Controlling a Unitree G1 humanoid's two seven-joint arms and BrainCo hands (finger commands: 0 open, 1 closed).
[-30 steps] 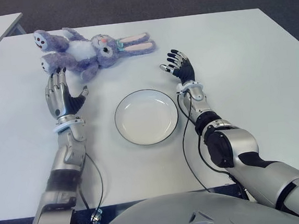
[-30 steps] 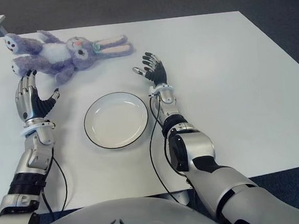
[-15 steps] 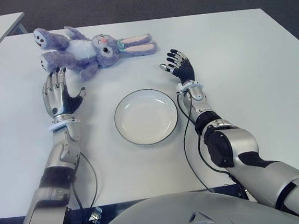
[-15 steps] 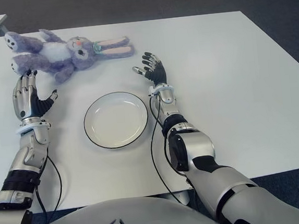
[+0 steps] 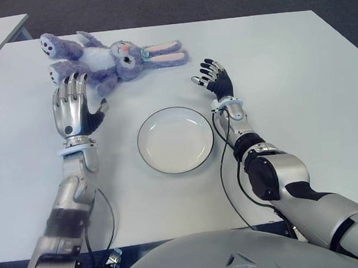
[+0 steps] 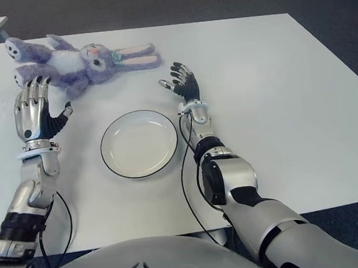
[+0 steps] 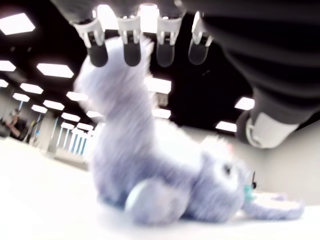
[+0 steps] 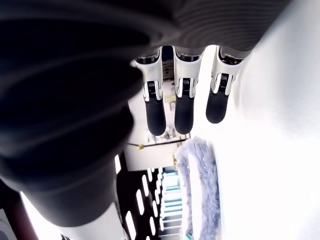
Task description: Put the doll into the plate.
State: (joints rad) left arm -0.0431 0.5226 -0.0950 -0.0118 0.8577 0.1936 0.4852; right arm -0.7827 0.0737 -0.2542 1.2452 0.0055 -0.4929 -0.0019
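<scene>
Since a second ago the left hand (image 5: 73, 109) has crept up, fingers spread and empty, tips at the doll (image 5: 106, 57). It lies crosswise on the worktop (image 5: 298, 67), past the plate (image 5: 175, 139). Right hand (image 5: 215, 79), also spread and empty, shows near its ears.

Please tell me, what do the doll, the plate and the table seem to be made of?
The doll looks like soft plush fabric: its purple and white surface is fuzzy, with floppy pink-lined ears. The plate seems to be glazed ceramic or perhaps enamel: smooth, white, with a thin dark rim; the look leaves this open. The table appears to have a smooth, matte white top, probably laminate.
</scene>
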